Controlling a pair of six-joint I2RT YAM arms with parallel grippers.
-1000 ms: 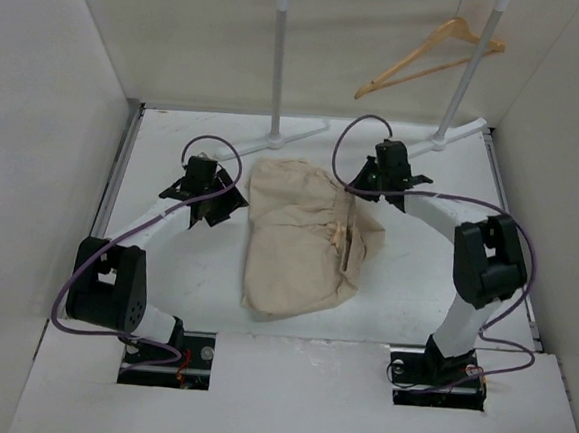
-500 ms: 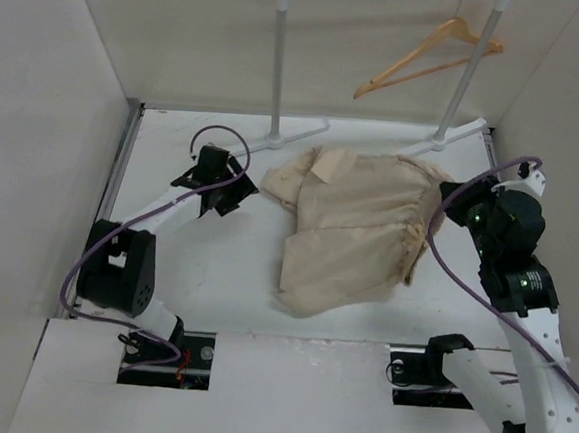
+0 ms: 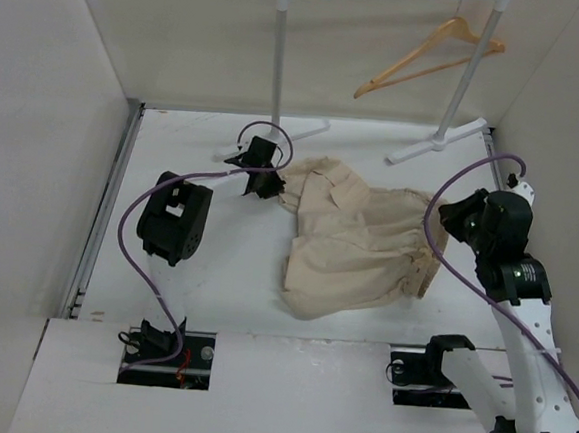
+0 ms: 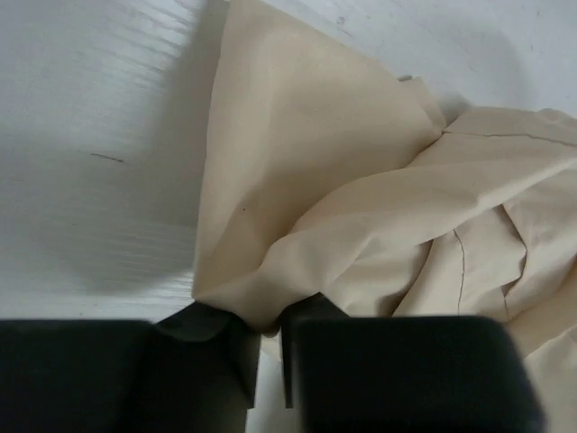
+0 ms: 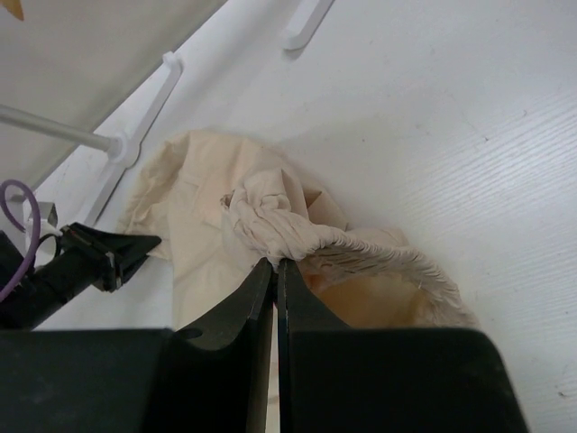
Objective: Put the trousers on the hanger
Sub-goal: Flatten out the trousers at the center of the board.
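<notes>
The beige trousers (image 3: 358, 244) lie crumpled on the white table, spread from centre to right. My left gripper (image 3: 275, 182) is at their far left corner. In the left wrist view its jaws (image 4: 269, 336) are shut on a fold of the trousers (image 4: 306, 180). My right gripper (image 3: 452, 221) is at the garment's right end. Seen from the right wrist, it (image 5: 275, 263) is shut on the gathered waistband (image 5: 297, 230), lifted high off the table. The wooden hanger (image 3: 429, 57) hangs on the rail at the back right, apart from both grippers.
The white clothes-rail stand has one post (image 3: 278, 65) at back centre and another (image 3: 471, 75) at back right. Its feet (image 3: 438, 144) rest on the table just behind the trousers. White walls close in the left, right and back sides.
The right gripper dragged the trousers' waistband out to the right, spreading the garment. The left arm reached forward to the left corner and its jaws closed on the cloth.
</notes>
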